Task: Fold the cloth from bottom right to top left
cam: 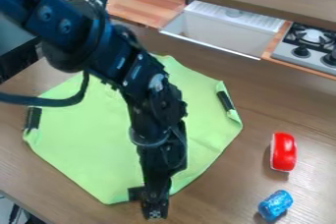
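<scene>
Table [220, 188]; green cloth [85, 139], edge at tool [148, 205].

The cloth [85, 139] lies on the desk [216, 198]. Right of it sits one toy [283, 152], with another toy [275, 205] in front. Behind is the sink [220, 34], with the stove [303, 50] on its right.

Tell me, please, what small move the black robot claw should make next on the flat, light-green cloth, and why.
I would probably have the black claw pinch the near edge of the light-green cloth, before any lift. The claw is down at that edge, toward the bottom right, where the fold should begin, and the cloth's middle still lies unfolded.
</scene>
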You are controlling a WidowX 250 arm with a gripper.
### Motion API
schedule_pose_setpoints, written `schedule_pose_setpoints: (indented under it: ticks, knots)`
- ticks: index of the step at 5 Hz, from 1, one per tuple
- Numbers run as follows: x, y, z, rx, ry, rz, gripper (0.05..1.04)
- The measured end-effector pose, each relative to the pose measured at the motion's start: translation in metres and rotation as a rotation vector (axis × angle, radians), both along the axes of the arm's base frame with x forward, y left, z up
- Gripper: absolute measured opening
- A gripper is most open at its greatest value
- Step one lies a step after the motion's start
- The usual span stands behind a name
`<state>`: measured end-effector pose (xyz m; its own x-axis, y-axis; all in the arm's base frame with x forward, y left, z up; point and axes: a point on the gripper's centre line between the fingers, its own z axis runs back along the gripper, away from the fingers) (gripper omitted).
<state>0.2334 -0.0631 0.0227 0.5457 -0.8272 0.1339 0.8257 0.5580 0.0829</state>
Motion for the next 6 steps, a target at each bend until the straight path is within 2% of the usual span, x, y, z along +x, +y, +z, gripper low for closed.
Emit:
schedule_pose_setpoints:
  ticks: [2, 3, 4, 5, 6]
  knots:
    - [0.001, 0.001, -0.009, 0.033, -0.024, -0.006, 0.365]
    - [0.002, 0.001, -0.009, 0.040, -0.029, -0.007, 0.151]
    - [0.002, 0.002, -0.010, 0.042, -0.030, -0.001, 0.061]
    - [-0.004, 0.000, -0.009, 0.030, -0.018, -0.002, 0.049]
    - [-0.009, -0.006, 0.011, -0.023, -0.027, -0.006, 0.049]
